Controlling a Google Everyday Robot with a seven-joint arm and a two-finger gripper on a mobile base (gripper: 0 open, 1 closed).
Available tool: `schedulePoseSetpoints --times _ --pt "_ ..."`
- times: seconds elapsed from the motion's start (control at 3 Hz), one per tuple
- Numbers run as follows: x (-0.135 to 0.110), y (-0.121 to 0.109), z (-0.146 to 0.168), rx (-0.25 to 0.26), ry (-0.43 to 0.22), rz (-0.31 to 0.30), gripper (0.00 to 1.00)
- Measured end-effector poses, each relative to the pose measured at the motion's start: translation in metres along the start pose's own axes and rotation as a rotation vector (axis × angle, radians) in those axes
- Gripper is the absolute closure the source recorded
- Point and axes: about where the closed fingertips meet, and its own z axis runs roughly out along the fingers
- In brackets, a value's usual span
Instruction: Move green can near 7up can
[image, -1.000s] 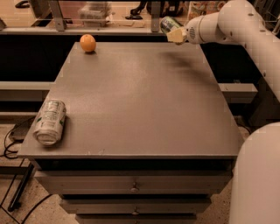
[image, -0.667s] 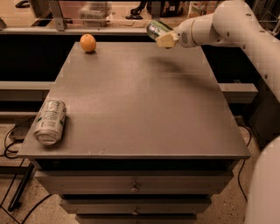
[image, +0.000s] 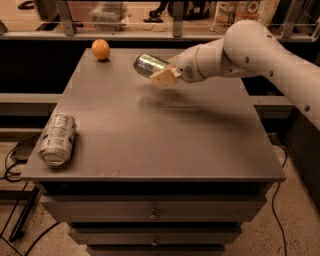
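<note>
The gripper (image: 160, 74), cased in smooth, matt cream plastic, was held above the table (image: 165, 135), clamped on the green can (image: 147, 64), whose glossy metal was seen to shine. Below the gripper, the tabletop was seen as smooth, matt grey. Well apart from it, duller pale metal was shown by the 7up can (image: 56, 139).

Hangs above the rear middle of the table (image: 165, 135), reaching in from the right: gripper (image: 159, 72), clamped around the green can (image: 147, 64), tilted, clear of the tabletop. Sits left of it and further back, near the rear left corner: orange (image: 100, 49). Lies on its side at the front left edge, well apart from both: 7up can (image: 57, 139). Under the tabletop: drawers (image: 152, 215). On the floor, left: cables (image: 15, 155).
</note>
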Motion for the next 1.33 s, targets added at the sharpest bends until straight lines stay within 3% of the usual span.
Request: schedulePoseSetpoints --times 0.67,1.33 --pt "0.007 0.026 0.017 -0.069 0.025 -0.008 1.00" --pt "-0.002 0.099 0.027 -0.184 0.069 -0.117 1.00"
